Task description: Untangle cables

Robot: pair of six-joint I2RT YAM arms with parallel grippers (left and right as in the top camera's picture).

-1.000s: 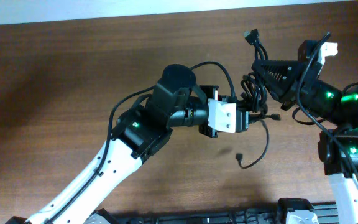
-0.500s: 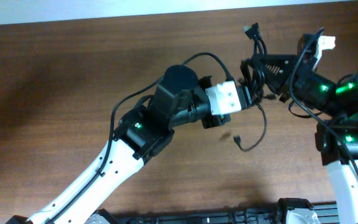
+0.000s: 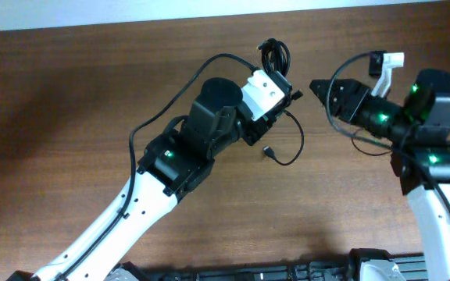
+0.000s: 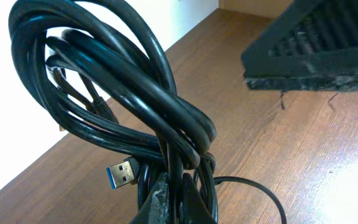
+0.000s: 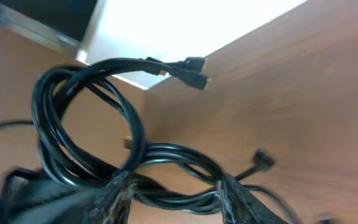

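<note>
Since the cables were pinched only at one end by the closed left gripper, near the far edge of the table, a slip or a tightened knot was judged likely under any pull. The right gripper was held parted and empty nearby. The bundle's long axis was pointed away from that grip toward the edge, with one plug trailed back.

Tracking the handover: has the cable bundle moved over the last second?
Yes. Held in the left pincer, the cable bundle went left and toward the far edge of the table.
</note>
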